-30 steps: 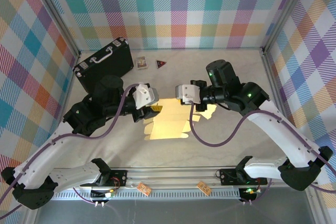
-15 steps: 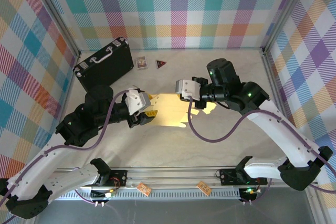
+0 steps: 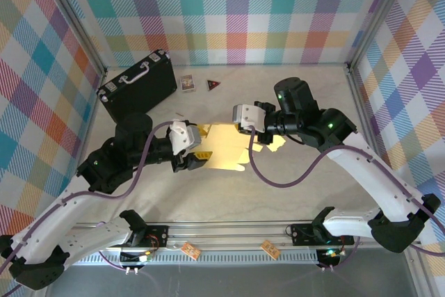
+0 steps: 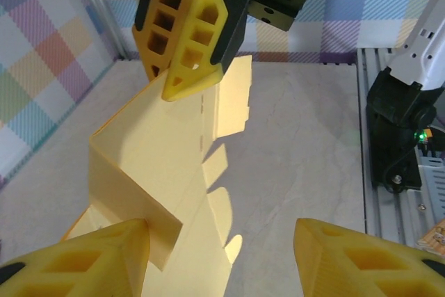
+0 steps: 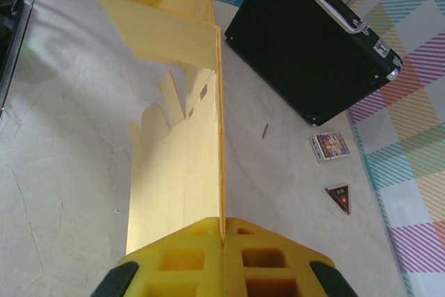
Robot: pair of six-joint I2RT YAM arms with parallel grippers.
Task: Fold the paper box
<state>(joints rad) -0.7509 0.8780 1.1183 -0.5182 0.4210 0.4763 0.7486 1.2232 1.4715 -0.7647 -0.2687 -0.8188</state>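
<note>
The paper box point(image 3: 221, 147) is a mustard-yellow die-cut sheet, partly folded and held up on edge above the table. My right gripper point(image 3: 252, 135) is shut on its right edge, and in the right wrist view the sheet point(image 5: 182, 165) runs straight out from the closed fingertips point(image 5: 222, 238). My left gripper point(image 3: 200, 154) is open at the sheet's left end. In the left wrist view a folded panel point(image 4: 149, 165) sits by my left finger point(image 4: 76, 259), the other finger point(image 4: 361, 255) is over bare table, and the right gripper's fingers point(image 4: 191, 39) pinch the far edge.
A black hard case with a pale handle point(image 3: 137, 85) lies at the back left. A small card pack point(image 3: 186, 83) and a dark triangle point(image 3: 213, 85) lie behind the sheet. The plaid walls stand close on three sides, with a rail point(image 3: 229, 233) along the near edge.
The right gripper still holds the sheet up above the table. My left gripper has let go and moved to the sheet's left end.
</note>
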